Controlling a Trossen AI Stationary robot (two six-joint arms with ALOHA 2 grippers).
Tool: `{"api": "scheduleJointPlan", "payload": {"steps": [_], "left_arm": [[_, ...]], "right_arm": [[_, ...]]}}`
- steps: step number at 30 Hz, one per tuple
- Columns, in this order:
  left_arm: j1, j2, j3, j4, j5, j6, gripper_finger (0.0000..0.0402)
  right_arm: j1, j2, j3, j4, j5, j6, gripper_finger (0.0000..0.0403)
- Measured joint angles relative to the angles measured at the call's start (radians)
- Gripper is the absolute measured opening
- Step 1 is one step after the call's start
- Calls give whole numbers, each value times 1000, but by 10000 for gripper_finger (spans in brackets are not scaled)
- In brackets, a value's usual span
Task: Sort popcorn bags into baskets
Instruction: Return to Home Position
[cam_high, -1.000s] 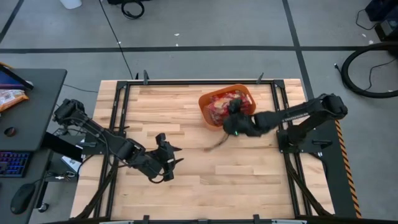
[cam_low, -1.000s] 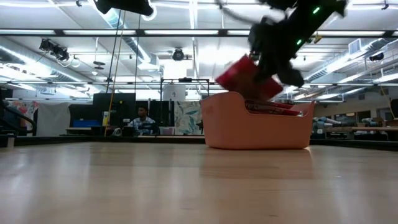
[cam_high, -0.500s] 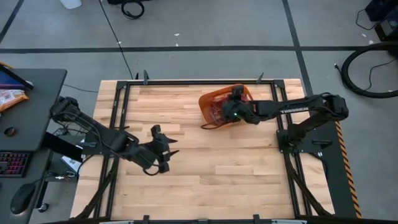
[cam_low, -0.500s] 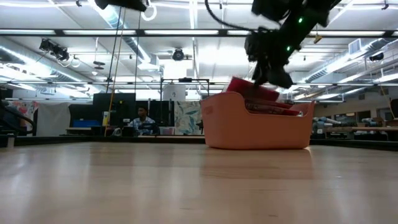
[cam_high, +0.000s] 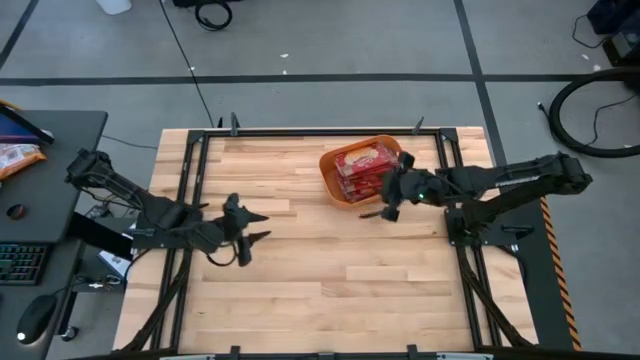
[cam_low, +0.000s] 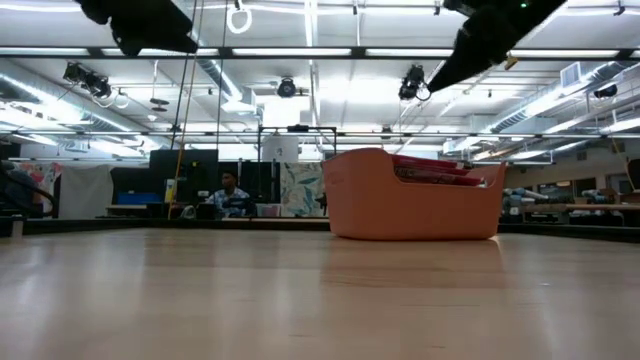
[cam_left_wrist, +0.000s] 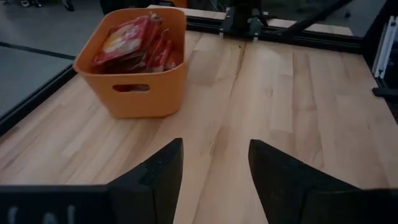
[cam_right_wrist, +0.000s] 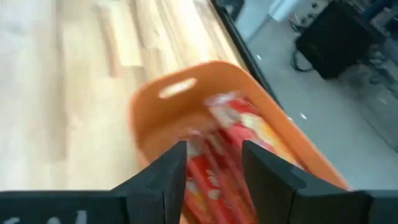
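Popcorn bags (cam_high: 362, 168), flat red foil packets with a yellow-cream picture on each, lie packed together inside the orange plastic tub (cam_high: 328, 172) with rounded corners and handle cut-outs. The tub stands a little right of the middle on the far part of the pale wooden bench (cam_high: 330, 275). How many packets it holds cannot be told. In the low view their red tops (cam_low: 440, 170) show just above the tub's rim (cam_low: 410, 205). The right pincer (cam_high: 384, 190) hovers just beside the tub's near right edge. Its arm reaches in from the bench's right side, with the elbow folded out over that edge. Its own wrist view shows the two dark fingers (cam_right_wrist: 163, 177) set apart, empty, with the tub (cam_right_wrist: 168, 99) and the packets (cam_right_wrist: 249, 143) close ahead. The left pincer (cam_high: 256, 227) hangs over the left half of the bench, well apart from the tub and pointing toward the right. Its arm is bent back to an elbow beyond the bench's left edge. Its fingers (cam_left_wrist: 160, 177) also stand apart and hold nothing, and the tub (cam_left_wrist: 146, 87) sits farther off across the boards. A person (cam_low: 228, 195) sits in the room behind the bench.
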Motion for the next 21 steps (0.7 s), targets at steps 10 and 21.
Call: {"api": "scheduleJointPlan", "payload": {"steps": [10, 21], "left_arm": [[0, -251, -120, -3, -41, -9, 188], [7, -517, -293, -2, -79, 1, 182]], "right_arm": [[123, -160, -234, 262, 72, 68, 158], [117, -432, -496, 505, -68, 69, 158]]}}
